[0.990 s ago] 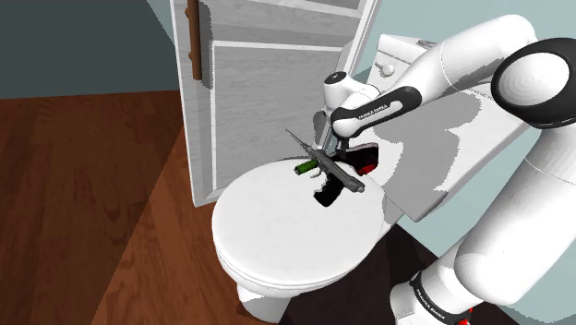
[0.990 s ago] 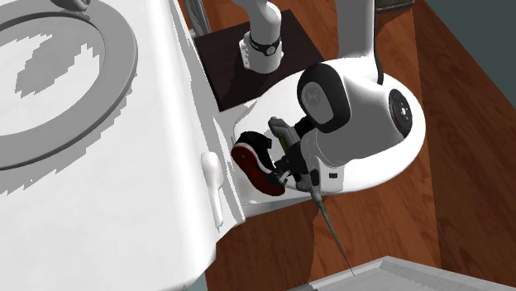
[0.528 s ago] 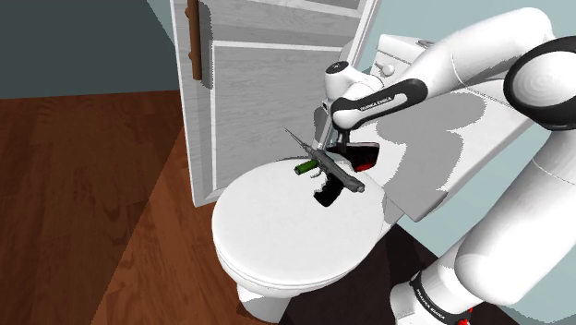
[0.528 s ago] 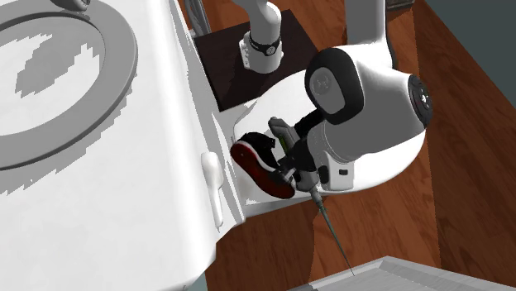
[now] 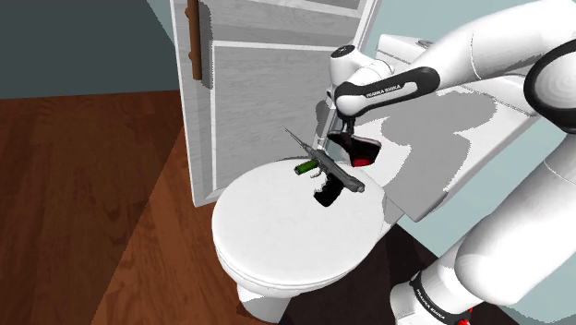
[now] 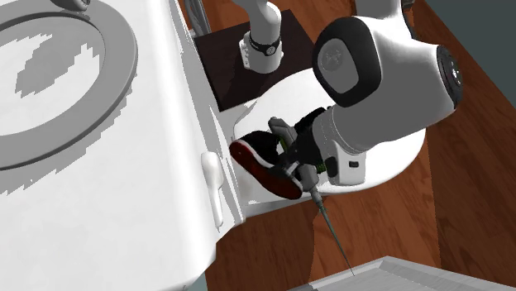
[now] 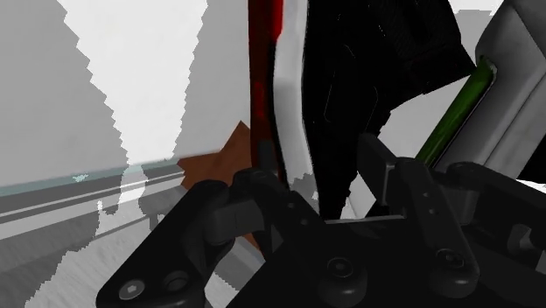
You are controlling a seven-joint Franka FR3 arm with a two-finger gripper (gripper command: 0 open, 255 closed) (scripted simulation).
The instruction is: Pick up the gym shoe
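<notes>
Black shoe [image 6: 263, 159] half behind end effector [image 7: 315, 171]

Black gym shoe [image 5: 359, 153], red sole, white midsole, on edge, apparently clasped in tool [image 7: 315, 164].

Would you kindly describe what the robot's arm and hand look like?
The arm is made of rounded white links with dark grey joints. A black band near the wrist carries small white lettering. The hand is all black and blocky, with two flat fingers and visible screw heads.
</notes>
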